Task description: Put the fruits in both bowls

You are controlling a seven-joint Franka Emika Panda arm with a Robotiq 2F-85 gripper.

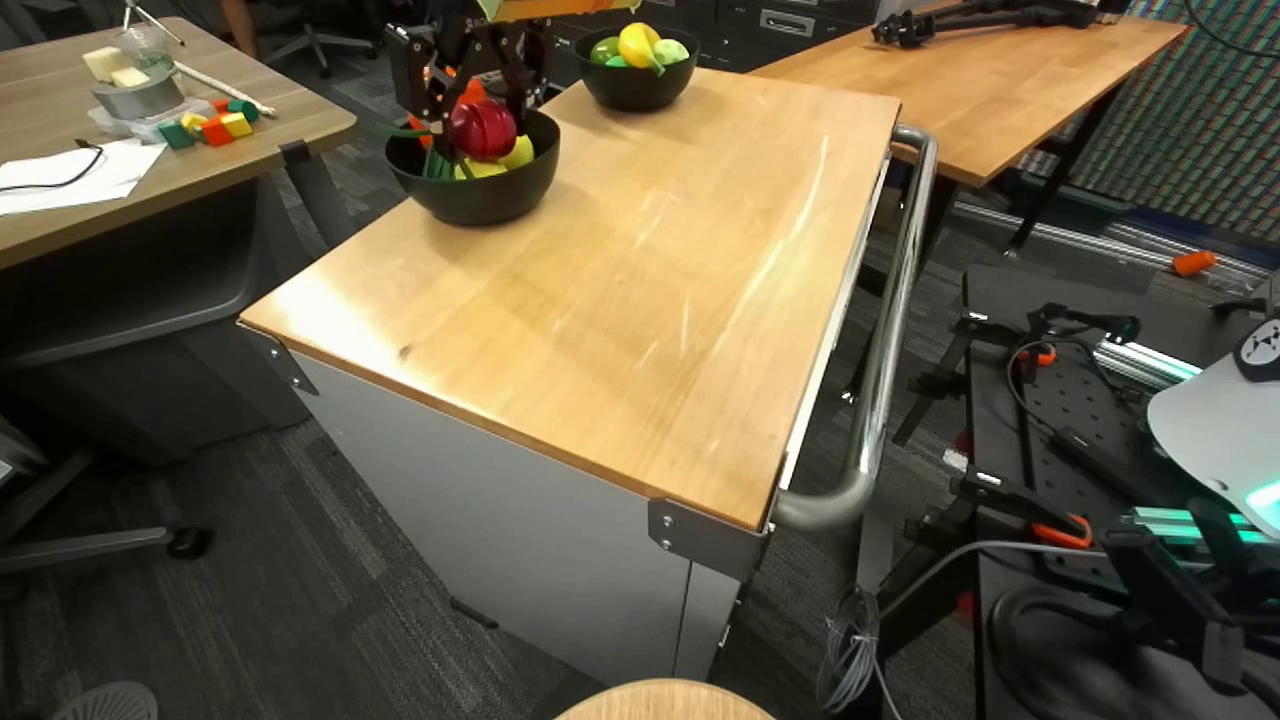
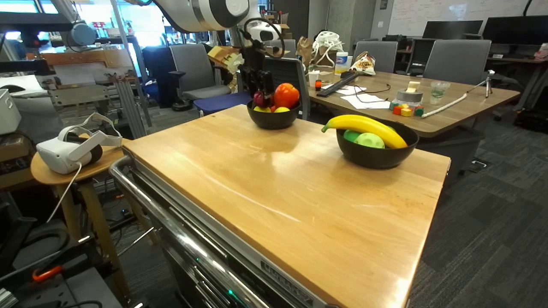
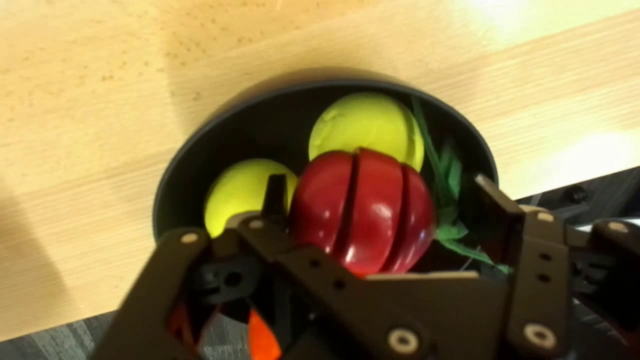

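A black bowl [image 1: 480, 205] [image 2: 274, 122] [image 3: 250, 125] holds yellow round fruits [image 3: 367, 127], a dark red, sliced-looking fruit [image 3: 362, 210] [image 1: 484, 128], an orange-red fruit [image 2: 286, 96] and something green and leafy [image 3: 450, 200]. My gripper [image 3: 382, 195] is down at this bowl, its fingers on either side of the red fruit. The left finger in the wrist view is close against it. A gap with green leaves shows before the right finger, so the gripper is open. Another black bowl [image 1: 640, 95] [image 2: 376, 160] holds a banana [image 2: 370, 128] and green fruits [image 2: 369, 140].
Both bowls stand on a wooden cart top [image 1: 640, 300] [image 2: 274, 184] with a metal rail [image 1: 905, 300] along one side. A neighbouring table [image 1: 300, 110] carries colored blocks, tape and papers. A stool [image 2: 43, 171] with a white headset stands beside the cart.
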